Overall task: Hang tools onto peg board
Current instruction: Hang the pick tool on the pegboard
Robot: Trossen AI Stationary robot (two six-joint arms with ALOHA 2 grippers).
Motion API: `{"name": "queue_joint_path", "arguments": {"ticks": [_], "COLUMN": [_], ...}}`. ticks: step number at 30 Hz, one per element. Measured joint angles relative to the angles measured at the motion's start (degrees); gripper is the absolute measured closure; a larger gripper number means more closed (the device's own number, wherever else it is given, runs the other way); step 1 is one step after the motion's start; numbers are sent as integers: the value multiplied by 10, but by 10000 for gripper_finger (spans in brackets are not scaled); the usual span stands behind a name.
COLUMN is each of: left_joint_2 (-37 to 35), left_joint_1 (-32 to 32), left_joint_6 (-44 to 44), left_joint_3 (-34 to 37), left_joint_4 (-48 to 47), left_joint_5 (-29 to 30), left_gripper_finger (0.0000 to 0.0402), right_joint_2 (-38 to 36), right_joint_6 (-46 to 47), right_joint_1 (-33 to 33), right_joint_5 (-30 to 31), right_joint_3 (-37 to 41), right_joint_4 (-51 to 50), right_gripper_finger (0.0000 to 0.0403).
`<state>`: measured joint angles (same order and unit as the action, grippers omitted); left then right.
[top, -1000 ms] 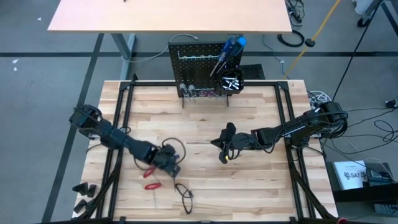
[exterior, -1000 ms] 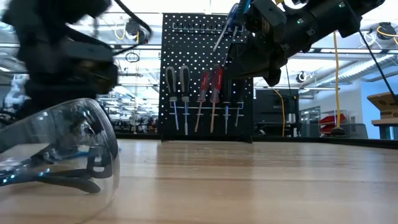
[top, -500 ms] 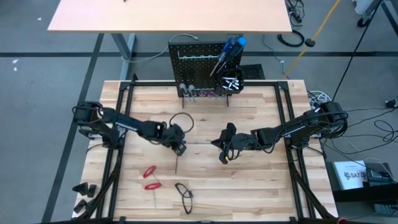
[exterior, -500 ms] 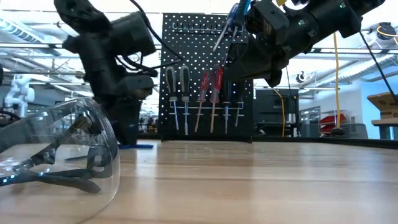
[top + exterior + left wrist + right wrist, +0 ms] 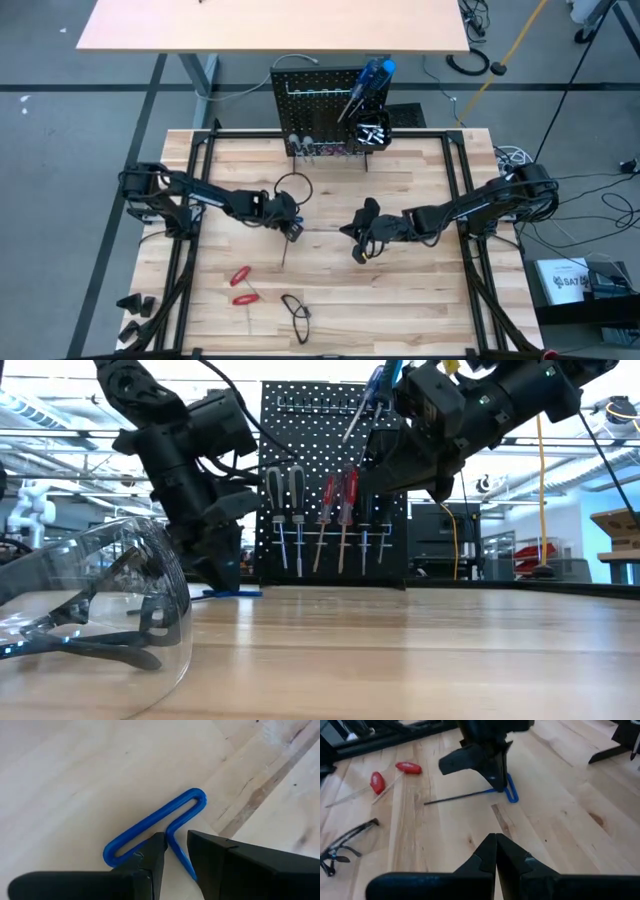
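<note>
A hex key with a blue loop handle (image 5: 155, 827) and a thin dark shaft (image 5: 455, 796) lies flat on the wooden table near its middle. My left gripper (image 5: 293, 231) stands over the handle end, part open. My right gripper (image 5: 358, 250) hovers to the right of it, above the table, shut and holding nothing (image 5: 496, 845). The peg board (image 5: 335, 480) stands upright at the far edge. Screwdrivers (image 5: 338, 510) hang on it in a row, and blue-handled ones (image 5: 368, 82) stick out of its bin. My left gripper has the key's blue stem (image 5: 172, 840), just below the loop handle, between its two fingers. They come slanting down from the table's left and lie across the stem. The key rests on the table, its shaft (image 5: 285, 255) pointing toward the near edge.
Two red-handled tools (image 5: 240, 285) lie near the front left, and safety glasses (image 5: 297, 312) lie near the front edge, filling the low view's left (image 5: 90, 600). Black frame rails (image 5: 190, 230) run along both table sides. Open wood lies between the grippers and the peg board.
My left gripper has swung from beside the red-handled tools toward the table's middle, rightward and toward the far edge, rolling its wrist on the way. It has almost stopped in the last half second. The finger gap looks unchanged.
</note>
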<state>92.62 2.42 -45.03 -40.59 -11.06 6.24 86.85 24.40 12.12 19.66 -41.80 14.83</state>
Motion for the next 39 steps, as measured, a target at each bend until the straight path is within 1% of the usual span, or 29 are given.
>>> {"name": "queue_joint_path", "arguments": {"ticks": [3, 7, 10, 14, 16, 18, 22, 24, 26, 29, 31, 35, 38, 39], "left_joint_2": [1, 6, 10, 27, 37, 43, 31, 10, -15, -62, -88, -140, -163, -165], "left_joint_1": [-28, -56, -70, -81, -83, -85, -85, -84, -83, -84, -84, -84, -84, -84], "left_joint_6": [-23, -25, -23, -9, -7, 0, 21, 30, 54, 81, 94, 99, 110, 111], "left_joint_3": [0, 0, 0, -1, -2, -2, -1, -3, -7, -24, -26, -27, -28, -28], "left_joint_4": [-5, -14, -18, -15, -17, -17, -17, -18, -31, -11, -17, -19, -21, -25], "left_joint_5": [51, 89, 109, 127, 138, 149, 148, 144, 125, 111, 105, 99, 97, 85], "left_gripper_finger": [306, 309, 331, 382, 392, 392, 397, 398, 400, 400, 401, 401, 401, 401], "right_joint_2": [12, 22, 28, 31, 31, 31, 31, 31, 31, 31, 31, 31, 31, 31], "right_joint_6": [0, 1, 0, 0, 0, 0, 1, 2, 1, 0, 0, 0, 0, 0], "right_joint_1": [0, -1, -1, -1, -1, -1, -1, -1, -1, -1, -1, -1, -1, -1], "right_joint_5": [0, 2, 3, 12, 14, 14, 14, 14, 14, 13, 13, 13, 13, 13], "right_joint_3": [0, 0, 0, 0, 0, 0, 0, 0, 0, 0, 0, 0, 0, 0], "right_joint_4": [0, 0, 8, 15, 17, 17, 18, 19, 19, 20, 20, 20, 20, 20], "right_gripper_finger": [403, 403, 403, 403, 403, 403, 403, 403, 403, 403, 403, 403, 403, 403]}}
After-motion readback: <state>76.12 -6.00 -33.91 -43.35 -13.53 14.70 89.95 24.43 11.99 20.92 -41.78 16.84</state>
